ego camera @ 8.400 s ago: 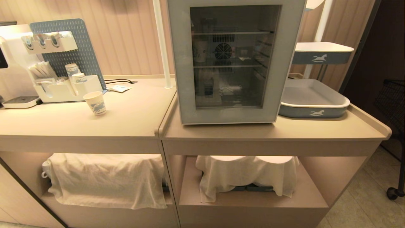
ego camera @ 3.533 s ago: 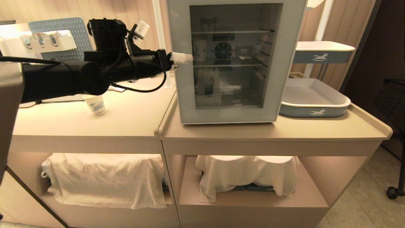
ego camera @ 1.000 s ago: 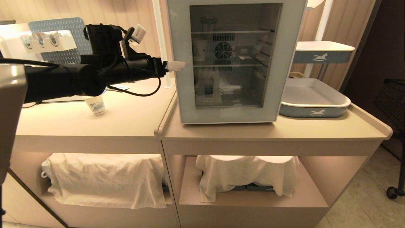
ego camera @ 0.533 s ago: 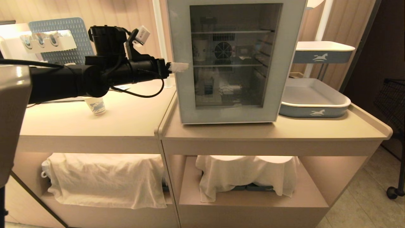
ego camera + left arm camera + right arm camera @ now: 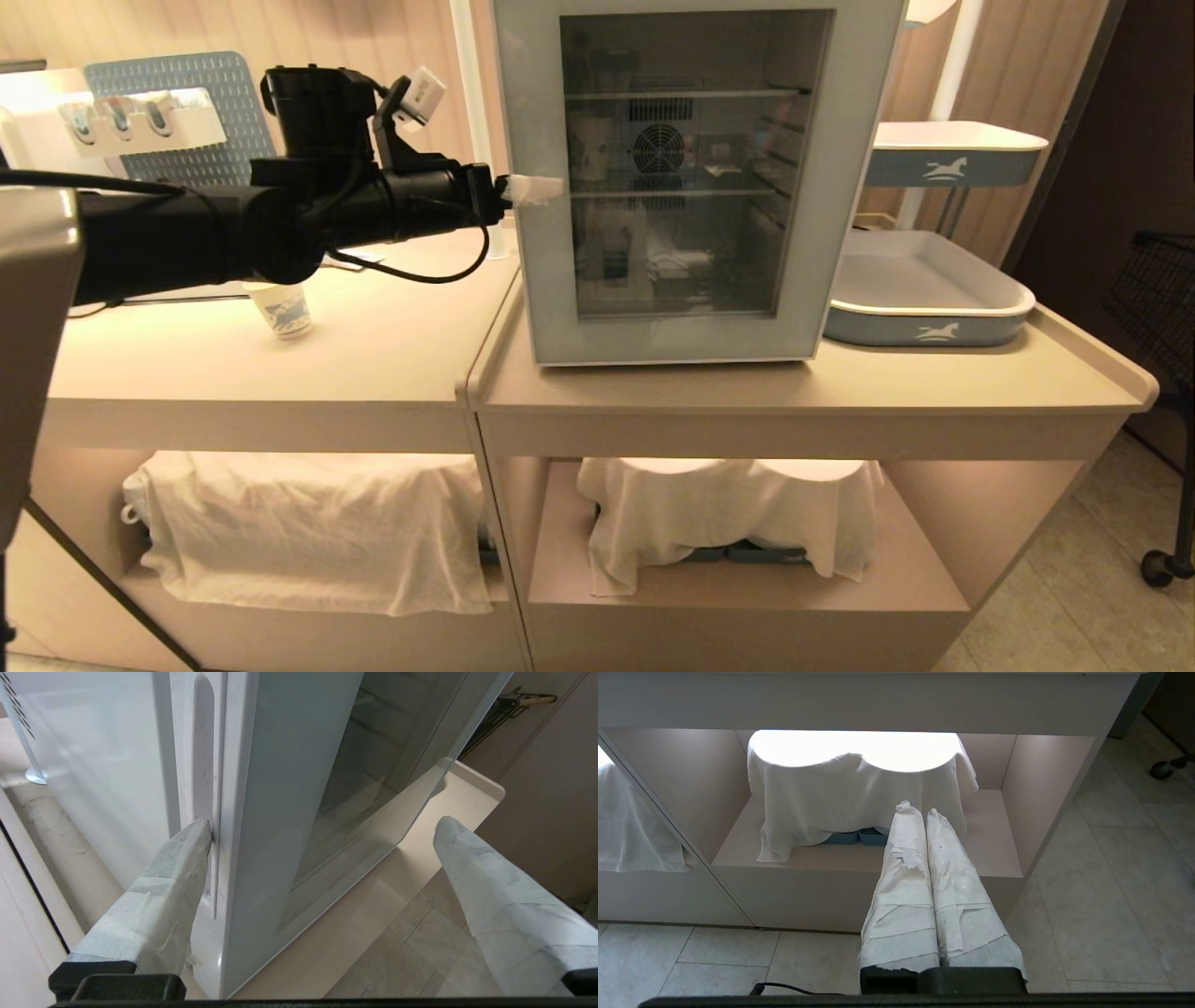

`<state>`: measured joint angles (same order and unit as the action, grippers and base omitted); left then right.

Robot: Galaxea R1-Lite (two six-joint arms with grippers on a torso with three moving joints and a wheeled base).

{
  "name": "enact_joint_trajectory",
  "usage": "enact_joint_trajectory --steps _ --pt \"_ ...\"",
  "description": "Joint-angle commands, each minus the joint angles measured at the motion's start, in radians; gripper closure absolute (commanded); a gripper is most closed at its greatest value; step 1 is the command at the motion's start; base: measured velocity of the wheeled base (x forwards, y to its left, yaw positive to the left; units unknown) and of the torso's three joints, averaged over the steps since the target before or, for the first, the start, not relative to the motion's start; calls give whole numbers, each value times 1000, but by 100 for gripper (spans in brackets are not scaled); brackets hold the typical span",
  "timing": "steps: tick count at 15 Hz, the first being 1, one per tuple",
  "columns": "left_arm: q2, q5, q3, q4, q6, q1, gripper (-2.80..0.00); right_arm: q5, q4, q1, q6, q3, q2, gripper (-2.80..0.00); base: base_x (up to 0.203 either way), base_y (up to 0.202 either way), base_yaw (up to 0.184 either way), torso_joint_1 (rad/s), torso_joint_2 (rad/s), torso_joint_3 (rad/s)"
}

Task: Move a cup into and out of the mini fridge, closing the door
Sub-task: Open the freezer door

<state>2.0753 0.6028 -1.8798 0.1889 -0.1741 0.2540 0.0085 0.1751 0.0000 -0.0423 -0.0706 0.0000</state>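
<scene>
The black left arm [image 5: 233, 238] covers only the rim of the small white paper cup with blue print [image 5: 287, 315]. The white boxy mini fridge [image 5: 695, 177] is cut off by the head view's top edge. Items behind its dark tinted glass door [image 5: 686, 168] are too dim to identify. White cloths [image 5: 308, 527] conceal whatever sits on the lower shelves.

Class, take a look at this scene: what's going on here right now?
The robot's left gripper is open at the edge of the mini fridge, one finger at the handle groove beside the door, which looks shut. The cup stands on the counter, untouched. The right gripper is shut, parked low.
</scene>
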Motion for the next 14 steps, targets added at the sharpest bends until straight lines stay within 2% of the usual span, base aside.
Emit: enact_joint_trajectory --steps 1,8,14 --pt "-14 5 -2 4 -14 10 -280 1 1 0 -1 0 -1 0 0 0 0 0 0 0" --pt "-18 3 -7 1 -17 11 -280 1 1 0 -1 0 -1 0 0 0 0 0 0 0" --pt "-70 3 47 2 -46 31 -280 1 1 0 -1 0 -2 0 0 0 0 0 0 0"
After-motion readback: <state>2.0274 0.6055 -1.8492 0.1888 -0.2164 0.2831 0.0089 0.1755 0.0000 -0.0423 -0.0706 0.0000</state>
